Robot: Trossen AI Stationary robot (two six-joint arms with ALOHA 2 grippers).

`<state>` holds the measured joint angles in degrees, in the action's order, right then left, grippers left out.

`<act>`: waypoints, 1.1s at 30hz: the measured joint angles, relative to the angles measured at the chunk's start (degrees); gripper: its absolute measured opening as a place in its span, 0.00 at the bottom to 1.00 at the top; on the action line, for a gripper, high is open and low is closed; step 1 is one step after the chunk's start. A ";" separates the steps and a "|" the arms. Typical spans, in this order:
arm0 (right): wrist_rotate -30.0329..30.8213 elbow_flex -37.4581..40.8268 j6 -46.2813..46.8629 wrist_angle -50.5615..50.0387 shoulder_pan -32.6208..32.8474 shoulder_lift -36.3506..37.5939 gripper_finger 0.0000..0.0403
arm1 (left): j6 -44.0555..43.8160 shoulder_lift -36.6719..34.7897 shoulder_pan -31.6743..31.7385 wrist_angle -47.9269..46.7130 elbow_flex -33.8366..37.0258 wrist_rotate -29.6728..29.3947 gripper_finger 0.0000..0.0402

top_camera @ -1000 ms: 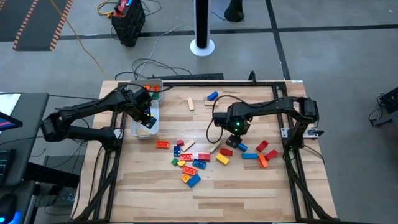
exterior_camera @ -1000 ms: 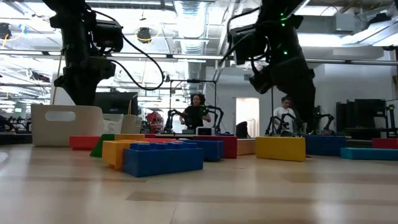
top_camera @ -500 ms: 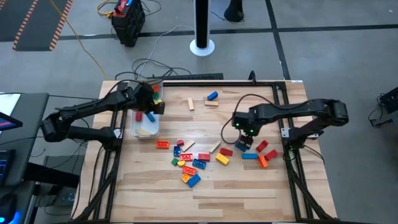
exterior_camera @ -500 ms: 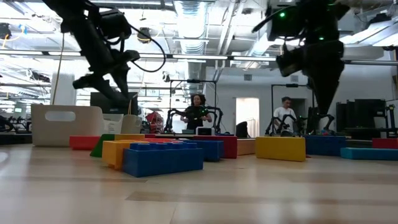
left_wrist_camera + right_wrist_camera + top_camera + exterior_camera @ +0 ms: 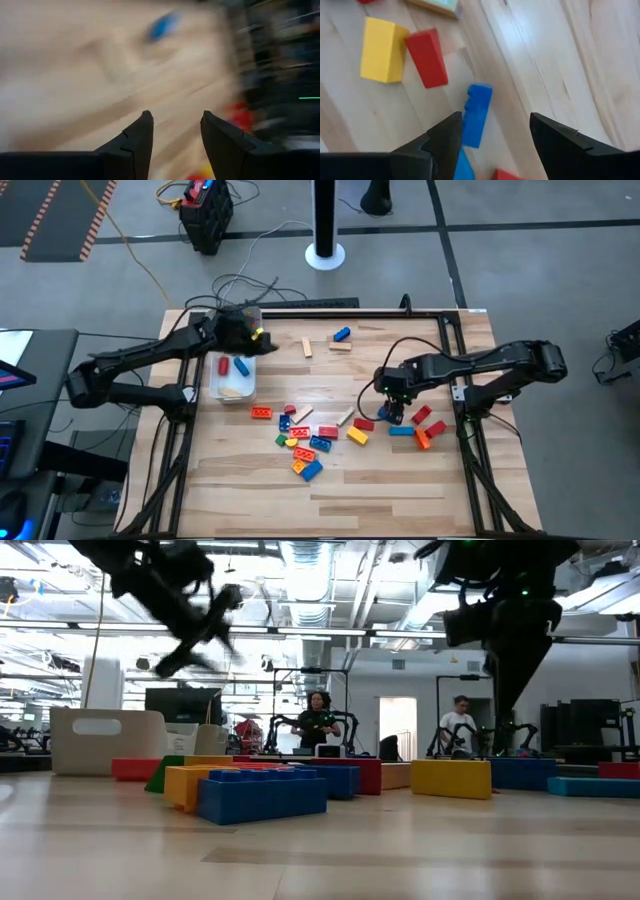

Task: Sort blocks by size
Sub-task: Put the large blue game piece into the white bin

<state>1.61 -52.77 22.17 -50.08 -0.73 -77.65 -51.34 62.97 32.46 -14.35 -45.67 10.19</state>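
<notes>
1. My left gripper hung in the air over the table's far left corner, at about ten o'clock from the main cluster of blocks. Its fingers stood partly apart with nothing between them; my left wrist camera showed blurred wood and blue, red and yellow smears past them.

2. Just at six o'clock of that gripper sat the white tray, with a red block, a blue block and a tan bar lying inside it.

3. Toward twelve o'clock on the table, well apart from the rest, lay a tan block, another tan bar and a blue brick.

4. The main cluster was spread mid-table: an orange bar on its nine o'clock edge, red, yellow, green and blue pieces packed close, and a blue brick touching an orange one at six o'clock.

5. My right gripper was low over the wood at three o'clock of that cluster, jaws wide and empty. Between my fingers lay a short blue block; whether they touched it I cannot tell. A red block and a yellow block lay just beyond it, touching each other.

6. At three o'clock of that gripper lay a few more red blocks, a blue bar and an orange piece.
</notes>
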 joint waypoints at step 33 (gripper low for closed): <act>-3.14 17.39 -2.07 19.93 1.73 -3.23 0.57 | 30.62 -1.89 -22.64 6.28 -13.94 -22.70 0.52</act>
<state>-1.53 -35.38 20.11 -30.15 0.99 -80.88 -20.72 61.08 9.82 -8.07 -59.61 -12.51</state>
